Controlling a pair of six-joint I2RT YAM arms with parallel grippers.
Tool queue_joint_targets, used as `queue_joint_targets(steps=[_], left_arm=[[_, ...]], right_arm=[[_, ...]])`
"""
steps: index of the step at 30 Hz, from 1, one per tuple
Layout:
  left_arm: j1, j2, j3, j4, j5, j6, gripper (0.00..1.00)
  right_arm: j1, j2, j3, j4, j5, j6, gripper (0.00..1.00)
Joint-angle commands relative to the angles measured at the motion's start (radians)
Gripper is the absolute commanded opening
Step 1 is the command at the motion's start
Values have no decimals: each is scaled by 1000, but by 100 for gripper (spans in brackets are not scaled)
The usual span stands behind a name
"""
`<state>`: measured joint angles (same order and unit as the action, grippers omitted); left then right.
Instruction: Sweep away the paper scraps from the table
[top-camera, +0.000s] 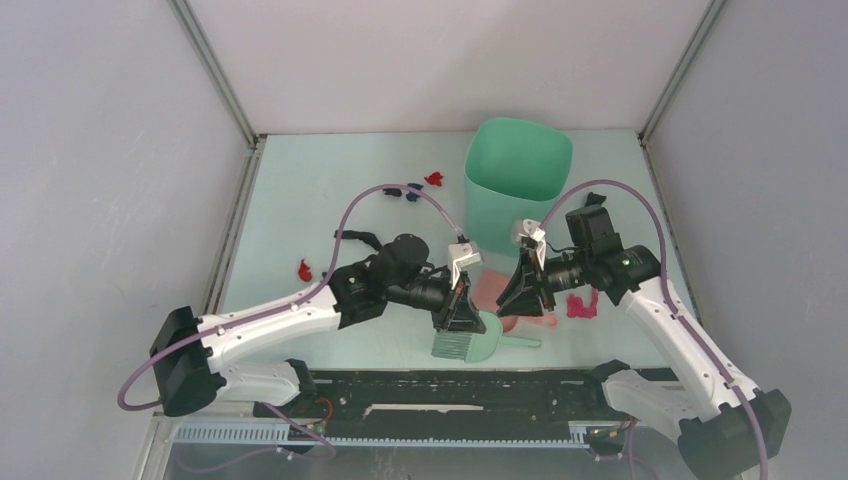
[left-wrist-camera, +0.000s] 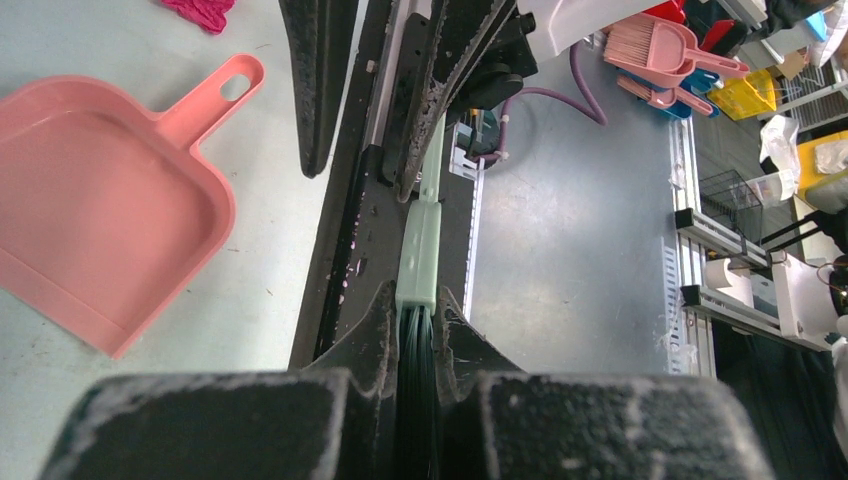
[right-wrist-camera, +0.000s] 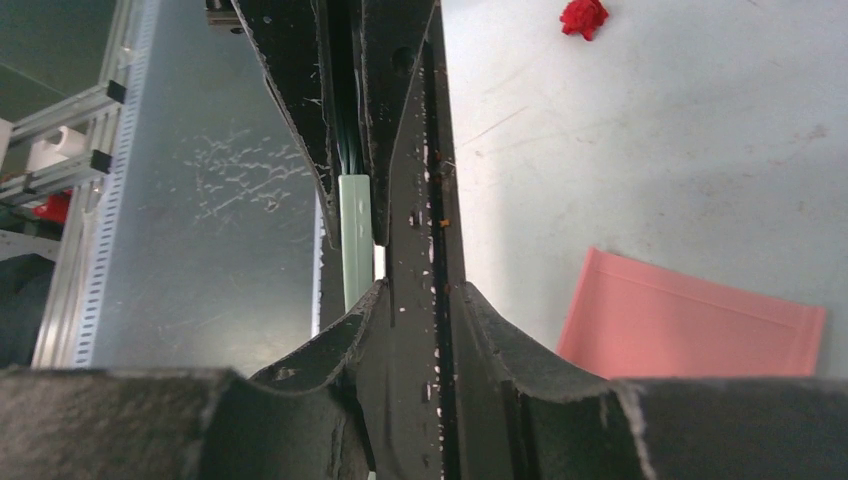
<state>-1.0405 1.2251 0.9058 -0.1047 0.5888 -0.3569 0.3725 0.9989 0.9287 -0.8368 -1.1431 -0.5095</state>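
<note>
Paper scraps lie on the pale green table (top-camera: 300, 200): a red one (top-camera: 305, 268) at the left, red (top-camera: 434, 179), dark blue (top-camera: 413, 190) and black (top-camera: 392, 190) ones at the back, and a magenta one (top-camera: 582, 305) beside my right arm. My left gripper (top-camera: 458, 318) (left-wrist-camera: 418, 300) is shut on the green brush (left-wrist-camera: 420, 245), whose bristles (top-camera: 455, 346) are at the table's near edge. The right gripper (top-camera: 522, 295) (right-wrist-camera: 420, 290) hangs open over the near edge with nothing between its fingers. It faces the left gripper. The pink dustpan (left-wrist-camera: 100, 210) (right-wrist-camera: 690, 320) lies flat beside both, held by neither.
A tall mint-green bin (top-camera: 517, 180) stands at the back, just behind the right wrist. A black rail (top-camera: 450, 385) runs along the near table edge under both grippers. White walls with metal posts enclose the left, back and right sides.
</note>
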Motion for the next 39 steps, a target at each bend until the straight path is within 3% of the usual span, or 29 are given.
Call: queue_joint_targets(steps=[1, 4, 7, 10, 14, 18, 23, 29, 32, 37, 38, 39], left_arm=[[-6, 4, 61, 10, 33, 25, 0], [-6, 15, 67, 9, 41, 31, 0], [-6, 27, 76, -11, 41, 49, 0], [-6, 34, 101, -54, 52, 79, 0], [-6, 31, 111, -65, 57, 109, 0], [-5, 76, 163, -85, 67, 136, 0], [0, 127, 241, -125, 117, 151, 0], [19, 157, 300, -176, 135, 165, 0], [22, 175, 333, -215, 134, 181, 0], [22, 210, 392, -303, 131, 212, 0], [22, 212, 403, -317, 119, 219, 3], [22, 210, 416, -332, 98, 227, 14]], right_arm=[[9, 4, 21, -12, -78, 11, 37], [3, -6, 22, -41, -98, -10, 39], [-20, -22, 22, -58, -129, -15, 55], [-57, -29, 40, -64, -144, 4, 64], [-84, 5, 96, -117, -195, 4, 64], [-13, 64, 112, -210, -143, -82, 61], [9, 109, 112, -242, -119, -129, 52], [9, 102, 112, -257, -78, -166, 30], [10, 90, 112, -293, -61, -208, 27], [10, 61, 112, -320, -30, -235, 0], [8, 56, 113, -317, -22, -232, 0], [4, 49, 113, -305, -13, -216, 0]])
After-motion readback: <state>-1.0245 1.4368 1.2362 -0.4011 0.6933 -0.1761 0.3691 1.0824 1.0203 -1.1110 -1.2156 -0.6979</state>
